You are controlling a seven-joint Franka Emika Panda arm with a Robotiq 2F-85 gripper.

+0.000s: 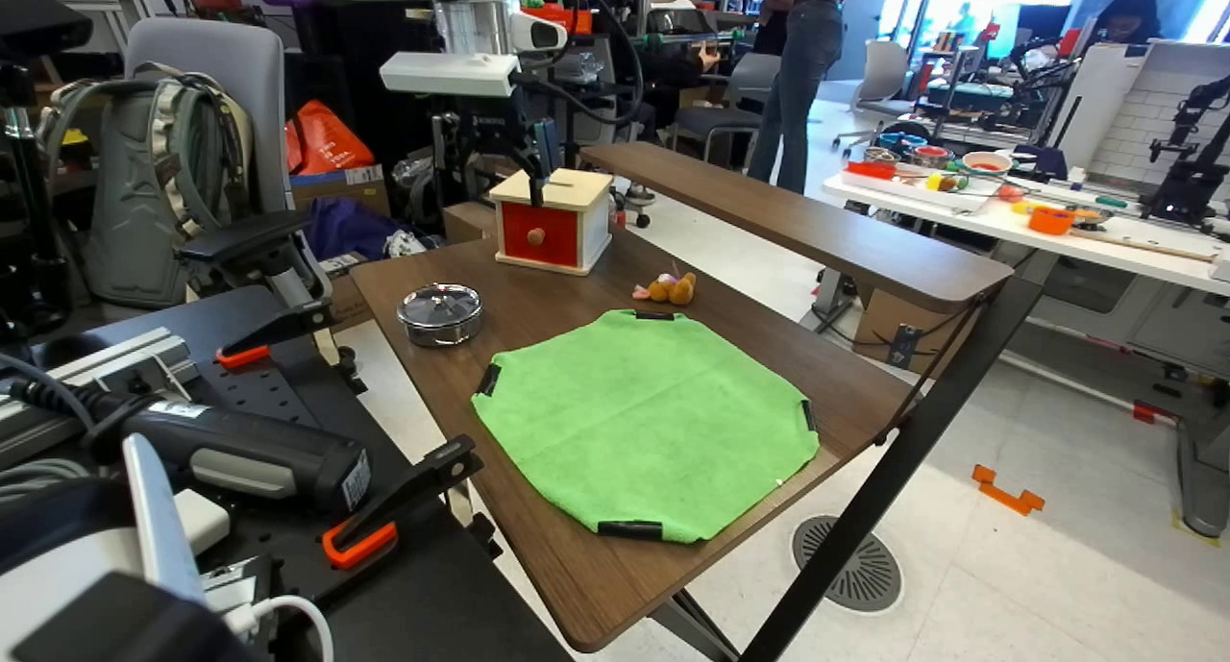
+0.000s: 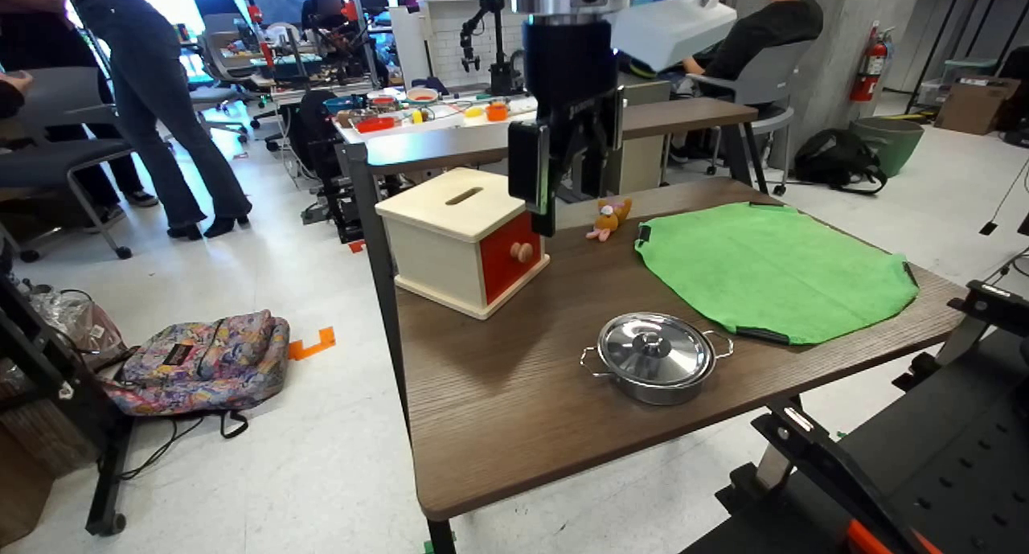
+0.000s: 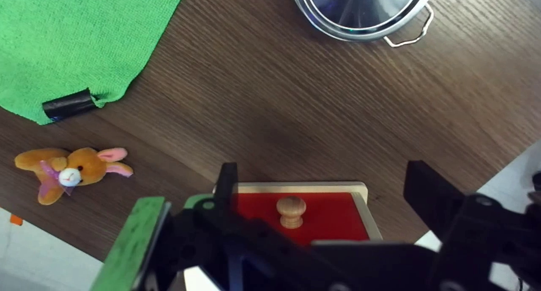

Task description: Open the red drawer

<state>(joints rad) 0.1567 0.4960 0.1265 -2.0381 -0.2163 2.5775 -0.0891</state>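
The red drawer (image 1: pixel 560 247) sits closed and flush in a pale wooden box with a slotted top, at the far end of the brown table. Its red front also shows in an exterior view (image 2: pixel 500 266), with a round wooden knob (image 2: pixel 522 252). My gripper (image 2: pixel 569 206) points down near the drawer front, and one finger partly covers the front's upper edge there. In the wrist view my gripper (image 3: pixel 323 172) is open and empty. The knob (image 3: pixel 291 210) appears between the fingers, nearer the left one, and untouched. The lower part of the front is hidden behind the gripper.
A lidded steel pot (image 2: pixel 655 357) stands on the table (image 2: pixel 482 425) near the box. A small orange plush toy (image 3: pixel 84 168) lies beside the box. A green cloth (image 1: pixel 653 422) with black-taped corners covers the table's other end. A raised brown shelf (image 1: pixel 788 220) runs alongside.
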